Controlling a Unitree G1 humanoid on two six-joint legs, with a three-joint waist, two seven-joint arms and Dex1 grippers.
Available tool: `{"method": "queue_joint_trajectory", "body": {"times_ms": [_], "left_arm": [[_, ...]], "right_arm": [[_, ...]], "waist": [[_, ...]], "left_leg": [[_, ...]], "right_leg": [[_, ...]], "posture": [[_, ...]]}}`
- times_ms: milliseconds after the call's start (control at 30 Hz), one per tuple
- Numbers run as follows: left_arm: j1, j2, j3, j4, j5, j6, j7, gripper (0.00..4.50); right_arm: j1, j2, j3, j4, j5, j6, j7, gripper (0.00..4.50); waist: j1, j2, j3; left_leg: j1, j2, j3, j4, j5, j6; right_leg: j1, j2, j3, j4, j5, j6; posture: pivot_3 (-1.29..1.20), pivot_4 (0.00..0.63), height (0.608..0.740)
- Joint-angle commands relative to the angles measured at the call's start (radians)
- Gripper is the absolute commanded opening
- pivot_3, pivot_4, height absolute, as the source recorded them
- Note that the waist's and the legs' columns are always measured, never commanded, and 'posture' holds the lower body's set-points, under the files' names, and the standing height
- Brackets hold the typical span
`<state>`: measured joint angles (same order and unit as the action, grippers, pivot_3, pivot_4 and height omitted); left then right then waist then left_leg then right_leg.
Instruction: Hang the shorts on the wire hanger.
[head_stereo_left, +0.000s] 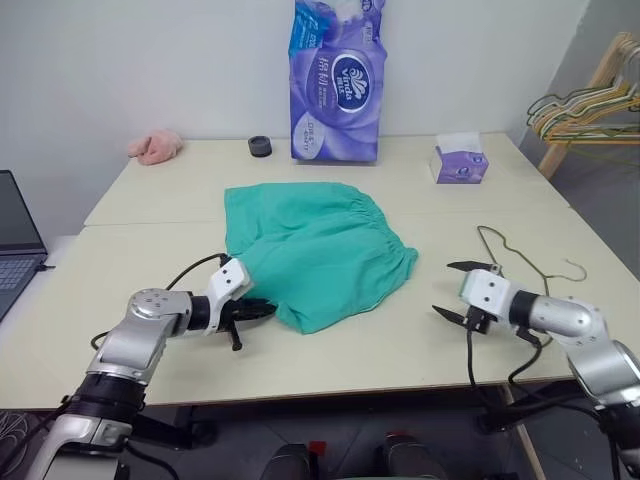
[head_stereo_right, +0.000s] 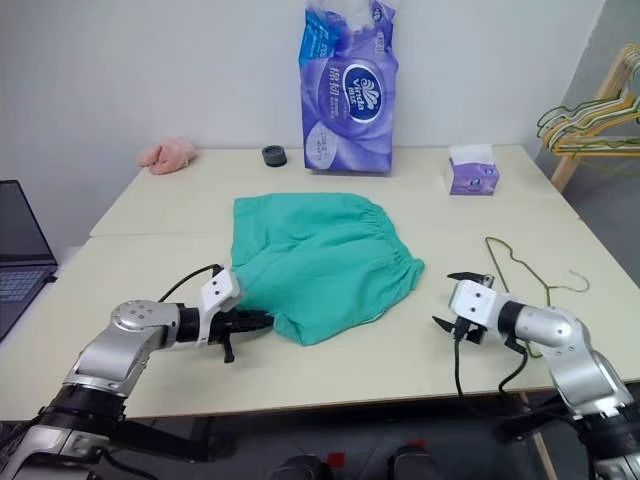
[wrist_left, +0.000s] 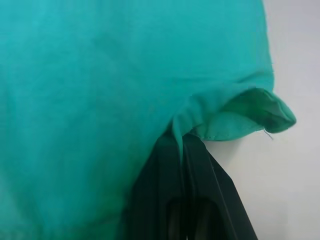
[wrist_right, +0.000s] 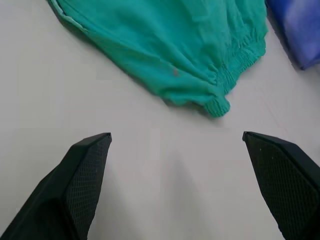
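Left gripper (head_stereo_left: 258, 310) jaws are clamping the shorts (head_stereo_left: 315, 250) at a leg hem, probably readying a lift; shorts are lying mid-surface. Right gripper (head_stereo_left: 462, 291) is hovering wide open, apparently heading toward the right edge of the shorts.

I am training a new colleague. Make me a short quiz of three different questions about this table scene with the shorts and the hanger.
1. True or false: the right gripper holds the wire hanger.
2. What does the left gripper pinch? A) pink cloth B) edge of the shorts C) tissue box
3. Fill in: the wire hanger lies on the table, to the ____ of the shorts, from the robot's side.

Key: 1 false, it is open and empty. 2 B. 3 right.
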<state>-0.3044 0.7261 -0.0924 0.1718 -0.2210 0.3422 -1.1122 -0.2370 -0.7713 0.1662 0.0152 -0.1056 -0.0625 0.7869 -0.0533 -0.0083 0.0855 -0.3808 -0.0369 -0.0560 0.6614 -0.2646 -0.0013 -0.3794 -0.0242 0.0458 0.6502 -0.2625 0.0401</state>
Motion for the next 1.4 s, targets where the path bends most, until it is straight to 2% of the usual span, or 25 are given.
{"method": "queue_joint_trajectory", "body": {"times_ms": [33,200,500,600,967,1200,1400], "left_arm": [[-0.005,0.014,0.032,-0.027,-0.018,-0.002,-0.006,0.04],[-0.004,0.033,0.059,-0.037,-0.041,0.014,-0.019,0.04],[-0.013,0.050,0.073,-0.011,-0.039,0.001,-0.017,0.04],[-0.015,0.054,0.072,0.004,-0.031,-0.011,-0.017,0.00],[-0.027,0.070,0.033,0.076,0.021,-0.083,-0.056,0.00],[-0.093,0.062,-0.042,0.145,0.065,-0.155,-0.143,0.00],[-0.128,0.032,-0.118,0.158,0.088,-0.204,-0.228,0.00]], "right_arm": [[-0.131,0.038,0.074,0.140,-0.081,-0.136,0.004,4.50],[-0.327,0.128,0.176,0.411,-0.211,-0.295,-0.069,4.50],[-0.522,0.246,0.289,0.804,-0.394,-0.475,-0.255,4.50],[-0.550,0.262,0.296,0.865,-0.404,-0.514,-0.269,3.95],[-0.581,0.246,0.267,0.863,-0.378,-0.557,-0.249,0.15],[-0.575,0.141,0.236,0.753,-0.363,-0.536,-0.199,0.05],[-0.372,-0.030,0.198,0.354,-0.241,-0.369,0.089,0.05]], "waist": [[0.001,0.000,0.000],[0.001,0.000,0.000],[-0.002,-0.001,-0.001],[-0.003,-0.003,-0.002],[-0.002,-0.003,-0.002],[-0.001,-0.002,-0.002],[0.002,-0.002,-0.002]], "left_leg": [[0.001,0.000,0.000,0.000,0.000,0.000],[0.001,0.000,0.001,0.001,0.000,0.000],[0.001,0.000,0.001,0.000,0.001,-0.001],[0.002,0.000,0.001,0.000,0.001,-0.002],[0.002,0.000,0.001,0.000,0.001,-0.002],[0.001,-0.001,0.001,0.001,0.001,-0.002],[-0.001,-0.001,-0.001,0.001,0.001,-0.001]], "right_leg": [[0.000,0.000,0.000,0.001,0.000,0.000],[-0.001,0.000,0.000,0.005,0.001,-0.001],[-0.007,0.001,0.000,0.015,-0.001,-0.005],[-0.006,0.001,0.000,0.015,-0.001,-0.005],[-0.006,0.001,0.001,0.016,-0.001,-0.005],[-0.007,0.001,0.000,0.016,-0.001,-0.005],[-0.007,0.001,0.000,0.015,-0.002,-0.005]], "posture": [[-0.05,0.054,0.740],[-0.03,0.046,0.740],[-0.01,0.043,0.740],[0.00,0.044,0.740],[-0.01,0.043,0.740],[-0.04,0.040,0.740],[-0.07,0.044,0.740]]}}
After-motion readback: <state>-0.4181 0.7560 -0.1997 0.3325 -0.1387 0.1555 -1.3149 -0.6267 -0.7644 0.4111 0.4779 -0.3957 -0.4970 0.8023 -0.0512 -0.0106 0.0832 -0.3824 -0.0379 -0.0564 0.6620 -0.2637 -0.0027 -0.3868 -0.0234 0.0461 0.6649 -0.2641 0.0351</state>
